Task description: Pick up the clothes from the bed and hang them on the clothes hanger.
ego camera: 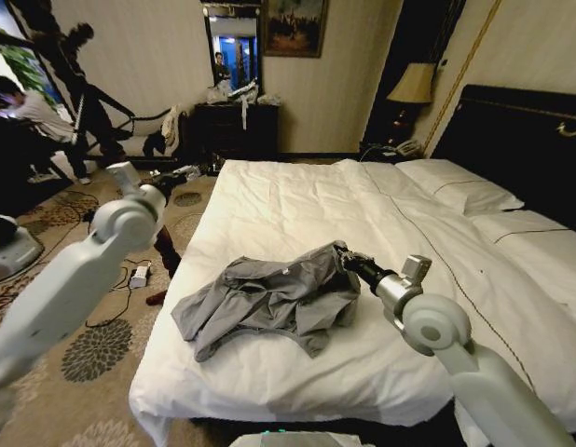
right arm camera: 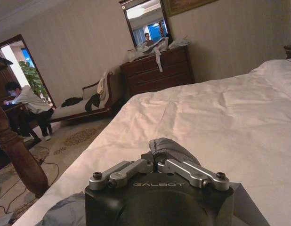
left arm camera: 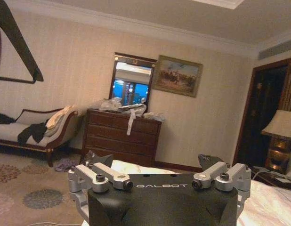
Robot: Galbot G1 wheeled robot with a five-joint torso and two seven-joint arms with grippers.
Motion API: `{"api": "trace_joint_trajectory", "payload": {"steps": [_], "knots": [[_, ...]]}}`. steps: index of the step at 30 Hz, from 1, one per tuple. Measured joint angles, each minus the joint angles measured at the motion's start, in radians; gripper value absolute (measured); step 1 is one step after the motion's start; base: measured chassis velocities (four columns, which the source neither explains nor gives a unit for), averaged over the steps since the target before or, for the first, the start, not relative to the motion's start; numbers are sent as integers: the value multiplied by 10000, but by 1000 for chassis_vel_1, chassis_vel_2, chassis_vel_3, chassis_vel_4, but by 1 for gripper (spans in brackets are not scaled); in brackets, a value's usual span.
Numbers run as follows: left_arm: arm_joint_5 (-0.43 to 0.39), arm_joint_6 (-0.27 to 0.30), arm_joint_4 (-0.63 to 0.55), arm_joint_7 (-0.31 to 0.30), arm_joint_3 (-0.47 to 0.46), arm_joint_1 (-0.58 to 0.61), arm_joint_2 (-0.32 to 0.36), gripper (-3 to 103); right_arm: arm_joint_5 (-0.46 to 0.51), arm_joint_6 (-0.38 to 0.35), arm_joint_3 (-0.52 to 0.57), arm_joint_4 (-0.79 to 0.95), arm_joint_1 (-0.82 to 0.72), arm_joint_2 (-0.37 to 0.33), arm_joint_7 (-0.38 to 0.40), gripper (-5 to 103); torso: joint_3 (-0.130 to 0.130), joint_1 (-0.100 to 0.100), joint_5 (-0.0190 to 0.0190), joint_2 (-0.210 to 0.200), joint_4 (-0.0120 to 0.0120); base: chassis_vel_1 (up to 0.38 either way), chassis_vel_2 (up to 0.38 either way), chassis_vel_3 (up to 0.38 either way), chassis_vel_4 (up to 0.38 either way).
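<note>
The grey shirt (ego camera: 269, 300) lies crumpled at lower centre on the bed (ego camera: 297, 209). The right pincer (right arm camera: 157, 162) is pressed together, pinching a fold of the shirt. The left pincer (left arm camera: 157, 165) is spread, raised above the floor at left.

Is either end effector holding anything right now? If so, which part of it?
The right end effector is shut on a pinched fold at the edge of the grey shirt, which lies on the bed. The left end effector is open, holding nothing.
</note>
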Motion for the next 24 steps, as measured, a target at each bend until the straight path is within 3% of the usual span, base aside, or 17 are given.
{"api": "trace_joint_trajectory", "payload": {"steps": [7,9,11,13,15,16,17,18,22,24], "knots": [[94,242,1139,64,692,-1803,-638,100,-165,27,145,0,-342,111,-59,0,-1,0,2,0,0,0,0,0,0],[132,769,1541,-40,1090,-2876,-594,100,-255,35,206,50,-467,84,-84,0,-2,0,8,0,-3,0,0,0,0],[208,1041,1636,-123,1207,-3152,-525,100,-258,38,224,67,-472,74,-85,0,-2,0,6,0,-3,0,0,0,0],[532,1666,1809,-323,1423,-3623,-349,100,-252,42,248,79,-465,59,-83,0,-3,0,7,0,-2,0,0,0,0],[1015,2833,2059,-632,1800,-4340,88,100,-212,44,252,90,-428,38,-68,0,-1,0,-2,0,9,0,0,0,0],[1015,2833,2059,-632,1800,-4340,88,100,-212,44,252,90,-428,38,-68,0,-1,0,-2,0,9,0,0,0,0],[860,3671,2201,-984,1993,-4843,503,100,-214,45,233,91,-403,27,-63,0,-2,-1,2,0,8,0,0,0,0],[736,3962,2317,-1089,2039,-5055,724,100,-218,45,218,95,-384,21,-59,0,-2,-2,1,0,8,0,0,0,0],[530,4251,2635,-1045,2062,-5390,1135,100,-212,46,209,130,-370,-26,-55,0,-3,-2,-2,0,6,0,0,0,0],[56,4416,2660,-1179,2060,-5570,1244,100,-190,48,218,168,-395,-72,-56,0,-2,-1,-5,0,5,0,0,0,0]]}}
